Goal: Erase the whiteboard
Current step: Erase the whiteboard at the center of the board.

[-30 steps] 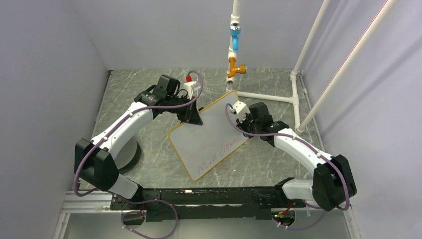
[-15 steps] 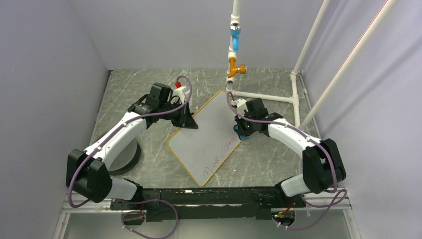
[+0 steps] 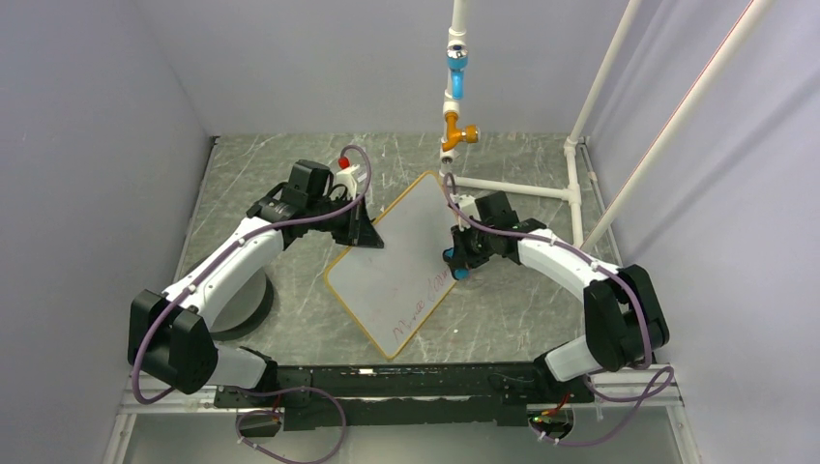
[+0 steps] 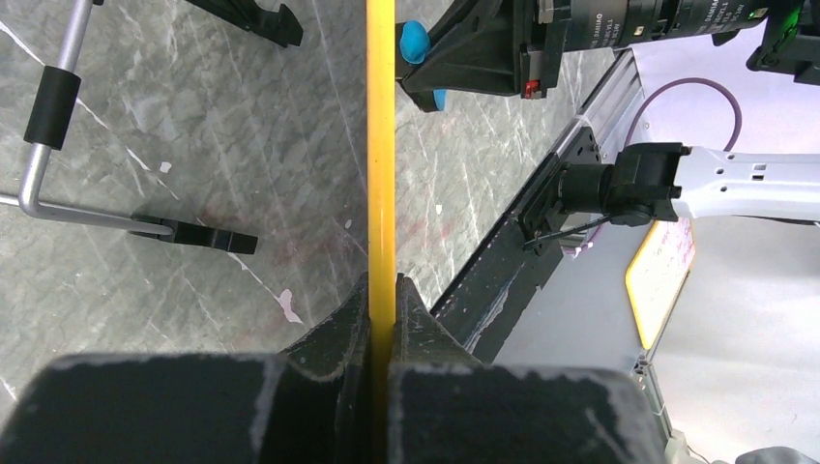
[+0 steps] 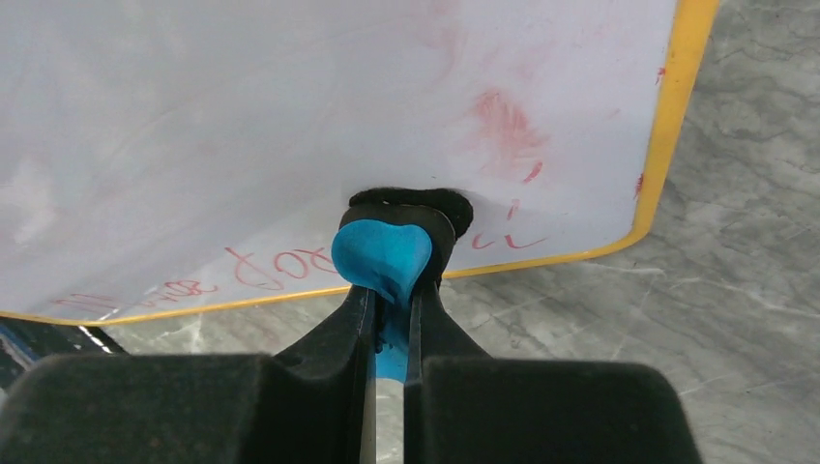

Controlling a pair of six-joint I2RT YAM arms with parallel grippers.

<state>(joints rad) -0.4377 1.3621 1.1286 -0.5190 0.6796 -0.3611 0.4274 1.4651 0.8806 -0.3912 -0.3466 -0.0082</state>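
The left gripper [image 4: 380, 290] is clamping shut on the thin yellow frame of the whiteboard [image 3: 392, 261], which is showing edge-on in the left wrist view and running straight up from between the fingers. The top view is placing that grip at the board's upper left edge. Left of the frame in the wrist view, a grey wire stand [image 4: 43, 145] with black feet is resting on the marble.

The right gripper [image 5: 387, 304] is squeezing tight on a blue-and-black eraser [image 5: 382, 253] and is pressing its black pad against the white surface, close to the right-hand corner of the board. Red handwriting [image 5: 259, 266] is running along the yellow edge just beside the pad, and faint red smears [image 5: 503, 121] are showing farther up the surface.

The whiteboard is sitting between the two arms in the middle of the grey marble bench [image 3: 290, 174], turned like a diamond; it is tilting, with its upper left edge held up. A white pipe frame [image 3: 512, 186] is standing at the back right, with its near end right beside the board's top corner.
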